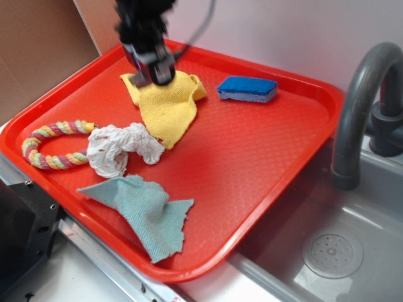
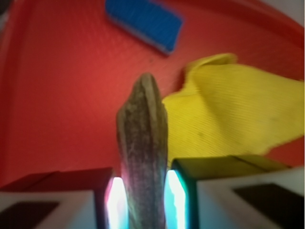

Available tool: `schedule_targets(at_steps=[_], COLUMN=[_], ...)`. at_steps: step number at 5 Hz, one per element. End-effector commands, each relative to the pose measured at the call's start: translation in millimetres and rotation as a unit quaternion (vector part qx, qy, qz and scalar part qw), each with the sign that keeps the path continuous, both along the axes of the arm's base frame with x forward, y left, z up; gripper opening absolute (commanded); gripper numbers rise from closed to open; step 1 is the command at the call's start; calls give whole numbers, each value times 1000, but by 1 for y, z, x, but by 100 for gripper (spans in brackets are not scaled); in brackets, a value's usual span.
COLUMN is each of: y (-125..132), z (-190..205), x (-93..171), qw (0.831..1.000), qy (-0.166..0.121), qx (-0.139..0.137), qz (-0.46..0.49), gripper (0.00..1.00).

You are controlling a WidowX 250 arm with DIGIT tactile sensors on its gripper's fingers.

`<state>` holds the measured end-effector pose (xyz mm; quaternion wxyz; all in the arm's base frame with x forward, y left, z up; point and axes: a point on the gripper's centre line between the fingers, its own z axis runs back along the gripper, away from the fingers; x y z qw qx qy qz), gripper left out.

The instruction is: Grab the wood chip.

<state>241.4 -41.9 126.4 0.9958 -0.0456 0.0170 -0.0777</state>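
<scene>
The tool (image 2: 143, 200) is clamped on the wood chip (image 2: 143, 143), its two pads pressing the sliver's flat sides so the pointed end juts forward over the red tray (image 1: 264, 157). It hangs at the tray's back left above the yellow cloth (image 1: 167, 107), the blue sponge (image 1: 247, 89) lying apart, so the grab looks made

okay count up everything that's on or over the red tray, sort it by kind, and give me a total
Cloths: 3, yellow cloth, teal cloth, white rag
Sponges: 1, blue sponge
Rope toys: 1, rope toy
Wood chips: 1, wood chip, held in the gripper
Total: 6
</scene>
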Motion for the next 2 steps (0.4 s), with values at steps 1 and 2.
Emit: schedule_targets(at_steps=[1,2], y=[45,45], z=[83,75], x=[-31,-23], qw=[989,992], qy=[-81,-55], qx=[-14,-11], qz=[126,117], gripper=[0,0])
